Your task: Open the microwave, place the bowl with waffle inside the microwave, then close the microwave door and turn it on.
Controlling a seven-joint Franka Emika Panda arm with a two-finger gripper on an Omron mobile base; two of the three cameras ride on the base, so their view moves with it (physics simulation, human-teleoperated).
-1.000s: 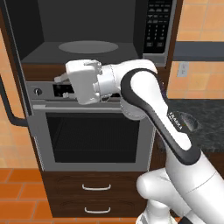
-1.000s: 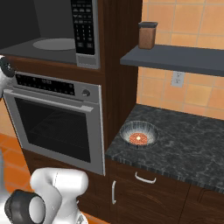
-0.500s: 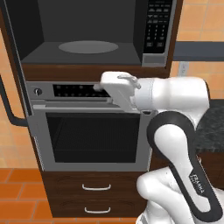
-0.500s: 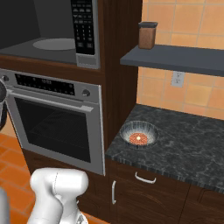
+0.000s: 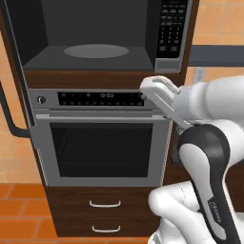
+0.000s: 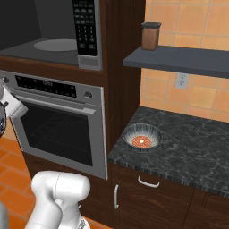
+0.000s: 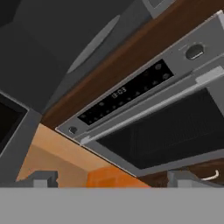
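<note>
Our gripper [image 7: 111,177] stands wide open with nothing between its jaws. In the hand view its two dark tips rise well apart, pointed at the silver oven [image 7: 166,113], whose clock panel runs slantwise just ahead. In the left base view the gripper [image 5: 159,93] hangs before the right end of the oven [image 5: 102,138] panel. The microwave [image 5: 102,35] lies above the gripper, its cavity exposed and the round grey turntable [image 5: 97,51] bare. The microwave door [image 5: 12,81] is swung out far to the gripper's left. The bowl [image 6: 142,136] sits on the dark tabletop [image 6: 188,143] well off to the gripper's right, with the waffle [image 6: 142,141] inside it. Above the bowl, a brown jar [image 6: 150,36] stands on a shelf [image 6: 179,60].
</note>
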